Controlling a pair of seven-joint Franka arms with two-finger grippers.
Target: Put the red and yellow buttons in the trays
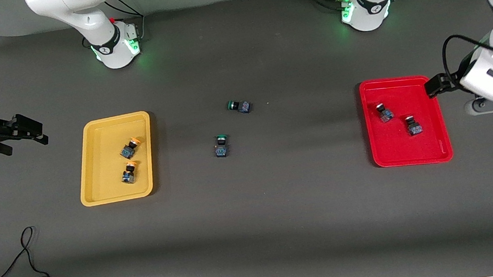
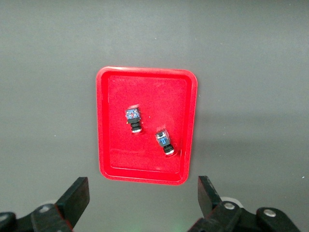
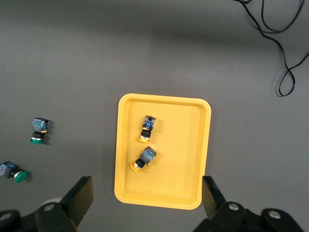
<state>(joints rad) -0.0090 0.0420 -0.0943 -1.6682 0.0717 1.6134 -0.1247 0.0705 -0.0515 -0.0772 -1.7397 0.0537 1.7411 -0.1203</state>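
Sorting looks finished from my console: two yellow buttons point(image 1: 129, 148) point(image 1: 129, 172) lie inside the yellow tray point(image 1: 90, 167), toward the right arm's end of the table, and two red buttons point(image 1: 384, 112) point(image 1: 413, 125) lie in the red tray point(image 1: 435, 143), toward the left arm's end. Two green buttons point(image 1: 239, 106) point(image 1: 221, 145) sit on the bare mat between the trays, correctly left out.

My right gripper point(image 3: 147, 198) hangs above the table just beside the yellow tray, fingers spread and empty; my left gripper point(image 2: 144, 195) hangs by the red tray's edge, likewise released.

I judge the only step left is holding both arms clear without clipping a rim. The trays are smooth moulded plastic with rounded corners and raised lips; the buttons are tiny, black-and-blue blocks with round caps, liable to roll if nudged.
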